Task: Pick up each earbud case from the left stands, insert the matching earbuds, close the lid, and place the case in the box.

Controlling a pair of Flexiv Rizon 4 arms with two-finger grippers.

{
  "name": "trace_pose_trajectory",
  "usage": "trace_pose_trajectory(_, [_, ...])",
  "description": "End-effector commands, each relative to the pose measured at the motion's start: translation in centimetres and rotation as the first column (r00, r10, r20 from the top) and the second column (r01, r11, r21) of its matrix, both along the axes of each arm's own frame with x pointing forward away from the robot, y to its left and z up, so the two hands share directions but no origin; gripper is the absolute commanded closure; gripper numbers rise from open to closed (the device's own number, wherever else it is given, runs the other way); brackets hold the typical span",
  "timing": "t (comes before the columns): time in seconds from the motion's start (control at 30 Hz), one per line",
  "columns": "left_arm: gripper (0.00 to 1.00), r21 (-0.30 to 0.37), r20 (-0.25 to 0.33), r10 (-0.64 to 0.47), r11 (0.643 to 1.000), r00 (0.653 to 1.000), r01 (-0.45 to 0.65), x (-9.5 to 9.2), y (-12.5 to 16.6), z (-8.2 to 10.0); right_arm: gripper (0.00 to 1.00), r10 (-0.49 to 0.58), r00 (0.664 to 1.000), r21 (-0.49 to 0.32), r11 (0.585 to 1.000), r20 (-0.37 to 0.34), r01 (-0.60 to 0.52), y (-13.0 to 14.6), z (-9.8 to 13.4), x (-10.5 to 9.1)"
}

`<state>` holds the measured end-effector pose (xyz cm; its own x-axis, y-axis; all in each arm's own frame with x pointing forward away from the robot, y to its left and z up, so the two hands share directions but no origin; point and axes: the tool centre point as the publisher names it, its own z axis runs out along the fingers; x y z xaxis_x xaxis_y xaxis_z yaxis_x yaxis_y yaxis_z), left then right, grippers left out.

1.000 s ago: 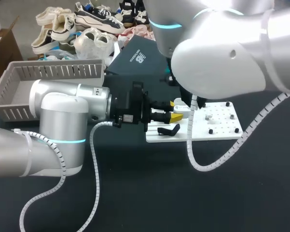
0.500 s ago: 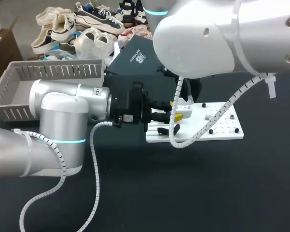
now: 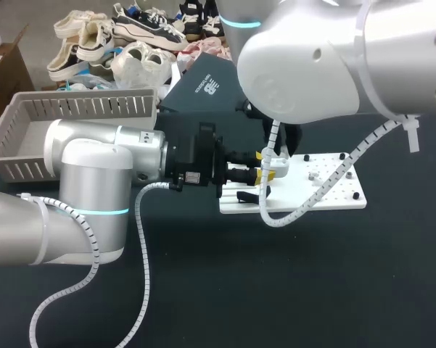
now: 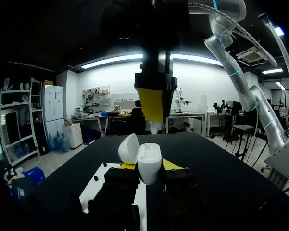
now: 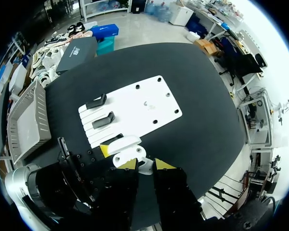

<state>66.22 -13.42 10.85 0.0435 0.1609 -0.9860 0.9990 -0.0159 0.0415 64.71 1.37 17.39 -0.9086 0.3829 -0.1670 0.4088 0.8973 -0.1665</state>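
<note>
white earbud case [image 4: 149, 161], lid open, is clamped in the left gripper [image 4: 149, 165] by the plate's [image 3: 326, 192] edge; the right gripper [image 4: 154, 108] over the plate edge pinches an earbud [image 4: 155, 127].

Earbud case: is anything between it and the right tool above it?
Nothing visible. The right tool, shut on an earbud, hangs above the open earbud case in the left tool, with only a bare gap between them.

Basket [image 3: 87, 107] left of board [image 3: 326, 185]; case [image 4: 149, 163] by board.
</note>
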Motion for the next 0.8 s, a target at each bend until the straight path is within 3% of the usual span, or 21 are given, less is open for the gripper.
trace_pose_trajectory(0.03, [1.00,-0.003,0.002,0.002,1.000,1.000,-0.002,0.0,0.0,-0.1,1.00,0.002,1.000,-0.004,1.000,0.004,-0.002,0.2,-0.1,0.0])
trace_pose_trajectory(0.8, [1.00,-0.003,0.002,0.002,1.000,1.000,-0.002,0.0,0.0,-0.1,1.00,-0.021,1.000,-0.012,1.000,-0.018,0.021,0.3,-1.6,1.0])
